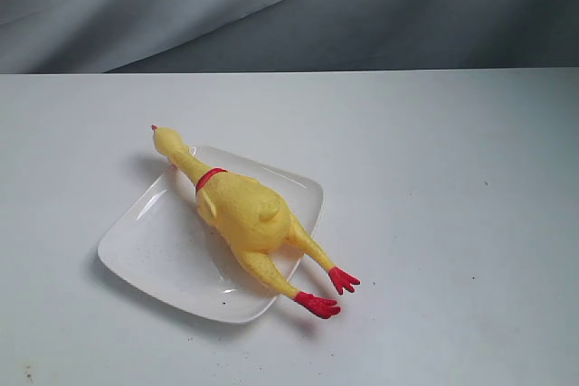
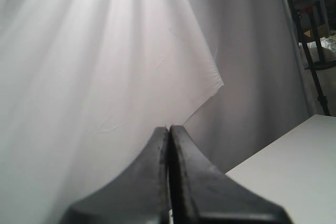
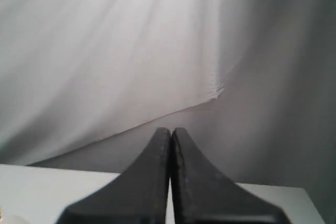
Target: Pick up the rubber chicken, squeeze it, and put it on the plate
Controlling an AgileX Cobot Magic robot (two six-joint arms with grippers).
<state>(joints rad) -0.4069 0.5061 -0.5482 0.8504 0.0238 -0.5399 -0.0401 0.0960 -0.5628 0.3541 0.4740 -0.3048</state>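
Note:
The yellow rubber chicken (image 1: 246, 214) lies diagonally across the white square plate (image 1: 149, 246) in the exterior view. Its head pokes past the plate's far corner and its red feet hang over the near right edge onto the table. No arm or gripper shows in that view. My left gripper (image 2: 168, 128) is shut with nothing in it and faces the grey backdrop cloth. My right gripper (image 3: 171, 129) is likewise shut and empty, pointing at the cloth above the table's far edge. The right wrist view shows only a sliver of the chicken and the plate, at its lower left corner.
The white table (image 1: 452, 223) spreads around the plate on all sides. A grey draped cloth (image 1: 289, 6) hangs behind its far edge. A dark metal stand (image 2: 315, 51) rises beyond the table in the left wrist view.

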